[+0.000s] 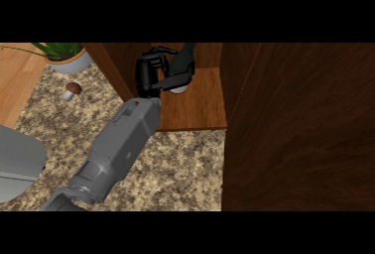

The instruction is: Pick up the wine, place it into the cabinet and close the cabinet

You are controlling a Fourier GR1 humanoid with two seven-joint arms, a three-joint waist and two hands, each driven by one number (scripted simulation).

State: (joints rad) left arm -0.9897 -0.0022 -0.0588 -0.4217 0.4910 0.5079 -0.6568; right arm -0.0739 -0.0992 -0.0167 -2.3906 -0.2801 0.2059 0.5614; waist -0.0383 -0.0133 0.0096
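Head view shows one grey forearm (117, 149) running from the lower left edge up toward the top centre of the frame. It ends in the black left hand (149, 73), which sits at the mouth of the cabinet (196, 106). The hand's fingers (159, 51) are curled over to the right and wrapped round the wine (184, 60), with the thumb closing in from below. The wine is a dark bottle inside the cabinet opening at the top centre, above the brown shelf. Its neck points to the upper edge of the frame and a pale patch shows at its lower end. Whether its base touches the shelf cannot be told. The cabinet's left wall lies just beside the hand's back. A wide dark wooden door (300, 129) fills the right side of the frame and stands open. A speckled counter (179, 168) spreads below and to the left of the cabinet. In the upper left a plant (61, 51) stands in a pale pot, and a small mushroom (72, 90) lies just below it. A grey rounded shape (16, 158) sits at the left edge, and a strip of light wood (16, 82) shows above it.
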